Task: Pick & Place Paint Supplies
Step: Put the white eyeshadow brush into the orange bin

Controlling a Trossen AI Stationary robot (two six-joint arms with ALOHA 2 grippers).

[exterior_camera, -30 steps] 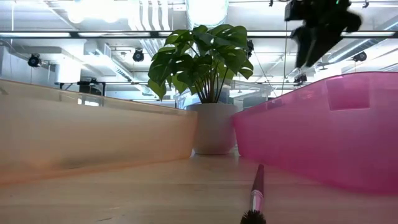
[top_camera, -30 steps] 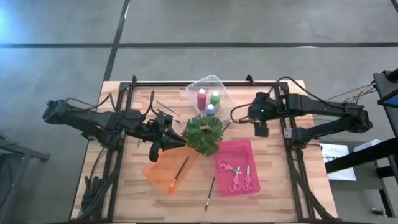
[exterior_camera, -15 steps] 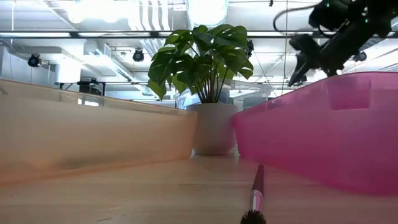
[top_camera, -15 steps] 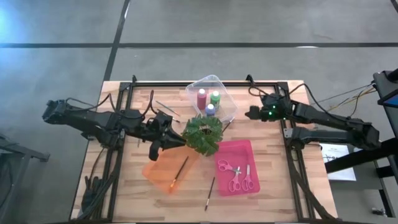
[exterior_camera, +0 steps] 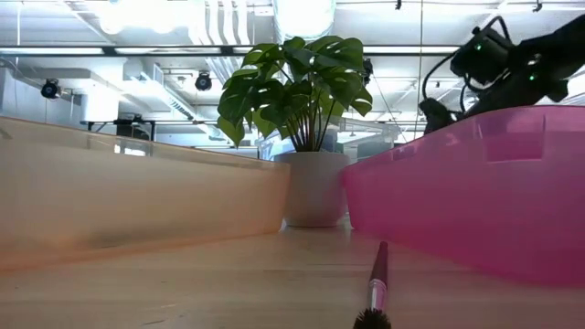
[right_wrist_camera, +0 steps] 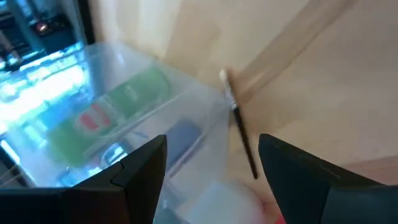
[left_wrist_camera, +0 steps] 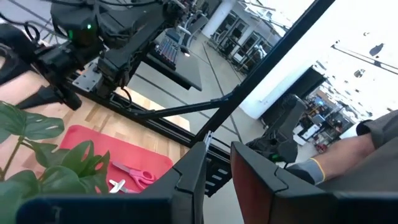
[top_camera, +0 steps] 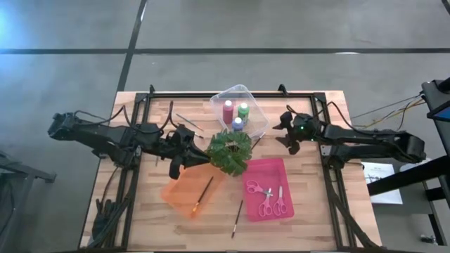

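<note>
High view: the right gripper [top_camera: 287, 131] hangs just beside the clear tray [top_camera: 257, 112], fingers spread, nothing between them. That tray holds three bottles [top_camera: 228, 111]. A brush [right_wrist_camera: 239, 132] lies on the wood against its wall. Two scissors [top_camera: 267, 197] lie in the pink tray [top_camera: 254, 171], another brush [top_camera: 204, 192] in the orange tray [top_camera: 176, 193], one more [top_camera: 238, 218] between trays. Left gripper [top_camera: 176, 163] waits beside the plant [top_camera: 229, 150], fingers [left_wrist_camera: 186, 177] narrowly apart, empty.

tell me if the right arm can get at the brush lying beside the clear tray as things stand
Probably yes. The right gripper hangs open just past the clear tray, and its wrist view shows the paintbrush lying bare on the wood between its fingers. Only the tray wall crowds one side.
</note>
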